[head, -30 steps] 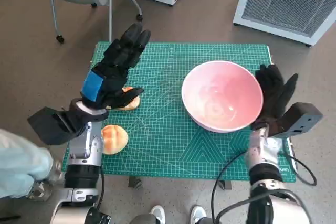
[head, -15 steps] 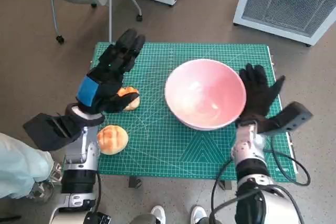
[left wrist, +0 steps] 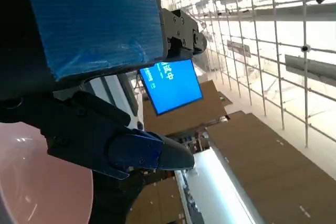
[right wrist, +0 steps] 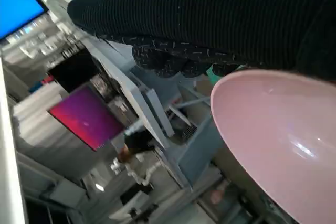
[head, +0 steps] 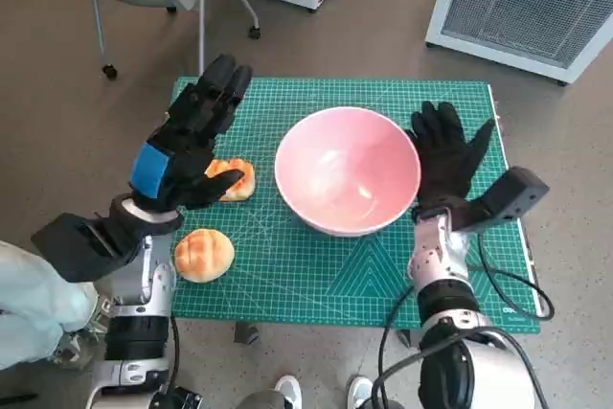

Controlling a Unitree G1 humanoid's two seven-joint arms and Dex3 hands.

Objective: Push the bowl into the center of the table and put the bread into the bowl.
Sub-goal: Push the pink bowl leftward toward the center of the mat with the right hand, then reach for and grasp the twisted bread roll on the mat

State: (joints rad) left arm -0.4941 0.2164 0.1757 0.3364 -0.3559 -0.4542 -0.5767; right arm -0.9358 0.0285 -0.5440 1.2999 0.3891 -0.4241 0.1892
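Near the table's middle, the round pink bowl (head: 348,170) touches the spread black-gloved right hand (head: 445,158) — rightward; the blue-taped left hand (head: 187,146), fingers apart, hovers over a golden bread roll (head: 234,180).

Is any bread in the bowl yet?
No. In the head view the pink bowl is empty; both bread rolls lie on the green mat beside it.

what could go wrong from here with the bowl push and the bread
The gloved right hand pushes the pink bowl's right side, so the bowl may tip or slide past centre. The bowl is nearing the bread roll under the left hand and could knock it.
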